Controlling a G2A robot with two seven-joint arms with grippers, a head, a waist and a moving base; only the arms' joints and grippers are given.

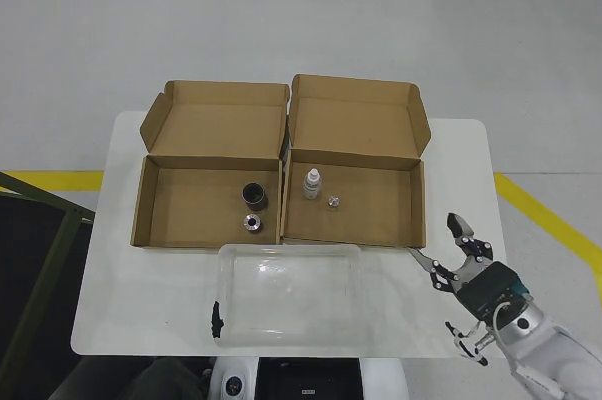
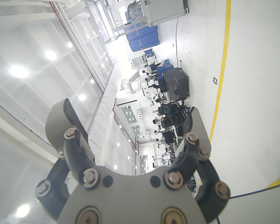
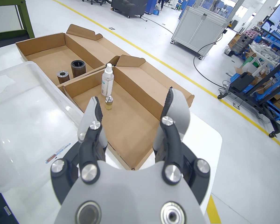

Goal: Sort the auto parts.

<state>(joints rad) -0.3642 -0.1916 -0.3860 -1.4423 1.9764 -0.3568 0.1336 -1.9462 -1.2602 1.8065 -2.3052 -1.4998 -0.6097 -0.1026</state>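
Cylinders [image 1: 253, 192] in left box [image 1: 176, 215], bottle [image 1: 312, 184] w/ fitting [image 1: 332, 200] in right box [image 1: 381, 215] – grouped by type, prob; R gripper [image 3: 131, 99] & L gripper [image 2: 130, 108] both wide, empty

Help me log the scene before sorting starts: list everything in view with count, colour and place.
table: one, white, under everything.
left cardboard box: one, brown, table's far side.
right cardboard box: one, brown, beside it.
cylindrical bushings: two, dark, in left cardboard box.
spray bottle: one, white, upright in right cardboard box.
small fitting: one, brass-and-silver, beside the bottle.
plastic bin: one, clear, in front of boxes.
right gripper: one, grey-black, jaws open, above table's right side.
left gripper: one, grey-black, jaws open, facing the room.
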